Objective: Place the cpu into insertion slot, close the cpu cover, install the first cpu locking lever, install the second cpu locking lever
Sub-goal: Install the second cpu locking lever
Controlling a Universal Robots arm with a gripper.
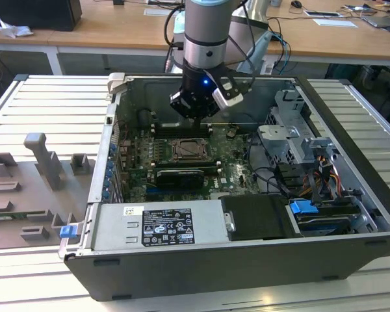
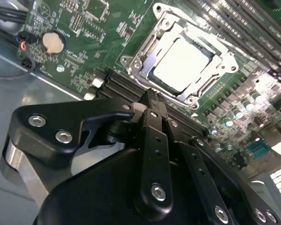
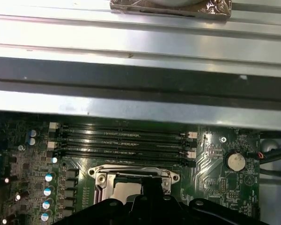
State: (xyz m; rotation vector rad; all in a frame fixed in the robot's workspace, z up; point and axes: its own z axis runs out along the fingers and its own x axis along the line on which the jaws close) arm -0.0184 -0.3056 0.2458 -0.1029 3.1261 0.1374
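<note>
Just beyond the tips of the gripper, in the second wrist view, the cpu lies flat in the insertion slot, its pale metal top catching the light. The two black fingers are pressed together with no gap between them and nothing is held. The cpu cover lies folded down around the chip as a bright grey frame, its cut-out centre leaving the chip's top bare. Whether either locking lever is latched cannot be told.

Past the socket in that same view run the long narrow memory slots, and off to one side sits a round coin battery on the green motherboard.

The first wrist view looks over the gripper's black body from the other side: the cover's far edge peeks out just ahead of the fingers, then the four memory slots, then the case's grey metal wall beyond. The battery appears here too.

Only the exterior view takes in the whole open computer case lying on a slatted table, with the arm reaching straight down and the gripper hanging just above the socket, not touching it. A grey power supply fills the near side of the case.
</note>
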